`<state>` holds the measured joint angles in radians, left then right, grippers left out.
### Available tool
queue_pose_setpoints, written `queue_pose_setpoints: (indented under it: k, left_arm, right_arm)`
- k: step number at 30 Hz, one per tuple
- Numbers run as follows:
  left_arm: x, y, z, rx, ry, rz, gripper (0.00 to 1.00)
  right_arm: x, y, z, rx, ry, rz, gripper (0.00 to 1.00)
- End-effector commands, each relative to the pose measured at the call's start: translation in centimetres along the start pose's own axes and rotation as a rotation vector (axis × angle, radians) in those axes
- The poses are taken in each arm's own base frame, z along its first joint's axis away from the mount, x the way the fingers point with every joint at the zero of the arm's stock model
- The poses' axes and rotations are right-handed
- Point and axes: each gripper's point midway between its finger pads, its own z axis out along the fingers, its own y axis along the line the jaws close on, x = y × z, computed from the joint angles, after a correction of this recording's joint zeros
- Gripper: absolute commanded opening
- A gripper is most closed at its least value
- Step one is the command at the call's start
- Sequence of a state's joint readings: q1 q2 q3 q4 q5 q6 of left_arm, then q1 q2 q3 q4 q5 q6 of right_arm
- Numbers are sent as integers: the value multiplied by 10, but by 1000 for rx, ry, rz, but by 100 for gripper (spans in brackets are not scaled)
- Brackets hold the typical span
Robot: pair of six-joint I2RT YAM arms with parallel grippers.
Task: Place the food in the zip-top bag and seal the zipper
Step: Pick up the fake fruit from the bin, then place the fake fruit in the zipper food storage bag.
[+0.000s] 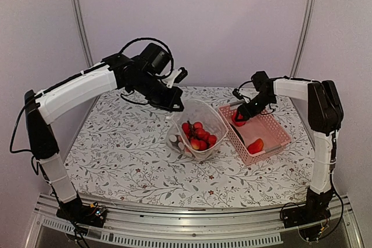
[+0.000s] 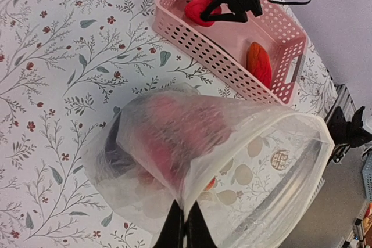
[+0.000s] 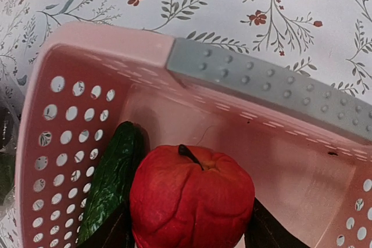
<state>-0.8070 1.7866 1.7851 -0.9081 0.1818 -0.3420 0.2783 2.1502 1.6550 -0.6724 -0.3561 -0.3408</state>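
Note:
The clear zip-top bag stands open mid-table with a cluster of red tomatoes inside. My left gripper is shut on its rim and holds the mouth up. In the left wrist view the fingers pinch the bag. Its zipper runs along the rim, and a dark piece shows through the plastic. My right gripper is inside the pink basket, shut on a red apple. A green piece lies beside the apple.
An orange-red fruit lies at the near end of the basket and also shows in the left wrist view. The basket's grey handle is just beyond the apple. The basket sits right of the bag, close to it.

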Motion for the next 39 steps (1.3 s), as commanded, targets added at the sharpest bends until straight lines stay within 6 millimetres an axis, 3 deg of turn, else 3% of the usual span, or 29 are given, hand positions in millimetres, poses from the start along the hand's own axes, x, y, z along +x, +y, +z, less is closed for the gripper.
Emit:
queue_pose_setpoints:
  k: [1,9,15,18,23,26,39]
  left_arm:
    - [-7,-3,6,3,-31,-18,0]
    - [-12,8,14,-3,-43,-99,0]
    - [-19,6,15,32,-71,-119,0]
    - [-18,6,16,40,-68,-126,0]
    - [-16,6,17,40,-63,-129,0]
    - [-15,7,17,40,-59,-131,0]
    - [-14,4,12,50,-64,-132,0]
  right_arm:
    - [-33,29,-70,-30,-157,-77,45]
    - [-63,105,-171,-119,-362,-232,45]
    - [-63,193,-216,-244,-437,-486,45]
    - [-56,230,-227,-283,-457,-633,46]
    - [-41,276,-216,-337,-406,-764,47]
    - [-35,290,-202,-321,-364,-816,47]
    - [-52,287,-159,-188,-259,-780,52]
